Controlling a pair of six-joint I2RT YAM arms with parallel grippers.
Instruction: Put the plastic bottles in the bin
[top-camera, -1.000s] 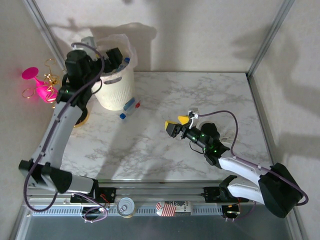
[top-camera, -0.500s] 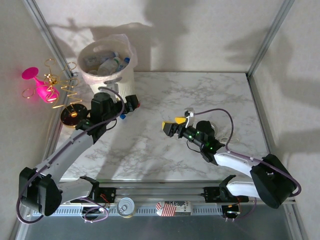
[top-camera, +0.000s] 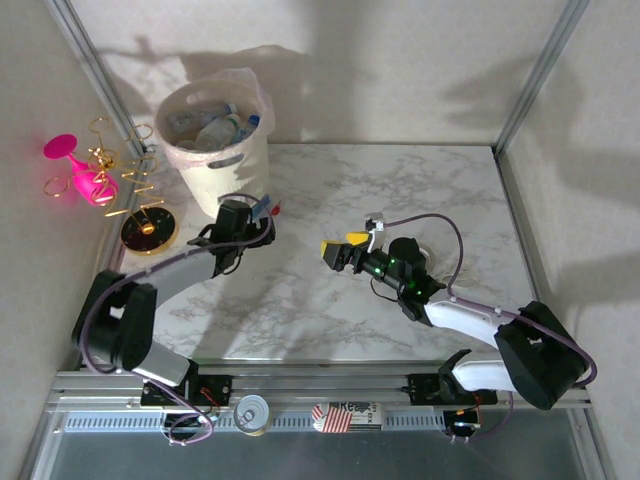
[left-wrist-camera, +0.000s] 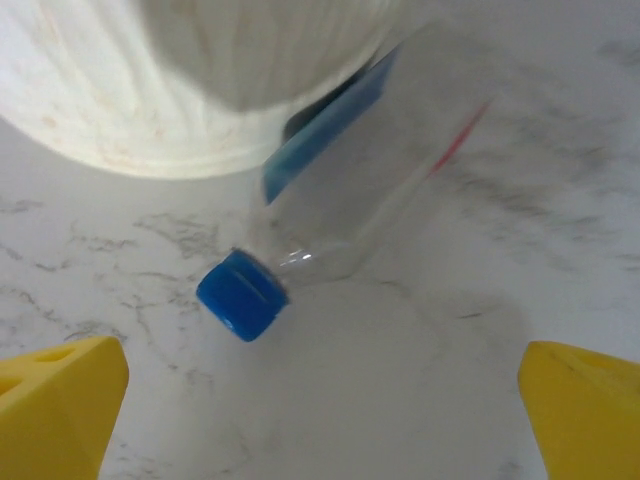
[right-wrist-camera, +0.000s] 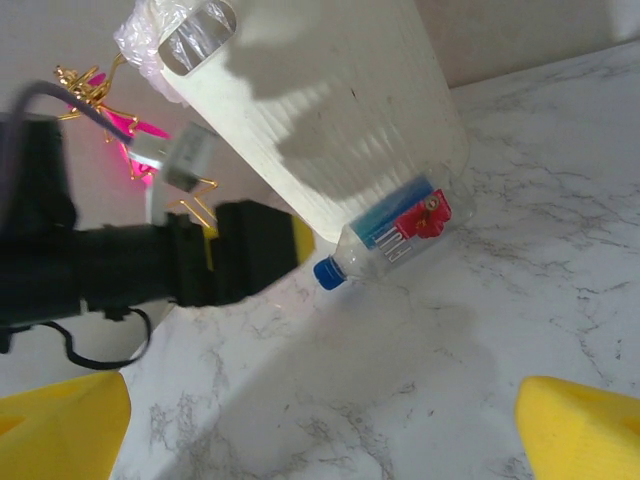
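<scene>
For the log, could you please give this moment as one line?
left gripper open near bottle | bottle lying by bin | right gripper open, empty

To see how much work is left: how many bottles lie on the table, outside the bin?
1 bottle, on its side at the foot of the bin, blue cap toward the left claw. More may be hidden under the left arm.

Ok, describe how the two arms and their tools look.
The left arm and right arm have white links, black joints and purple cables looping alongside; green lights dot the right one. The left tool and right tool carry yellow fingers.
</scene>
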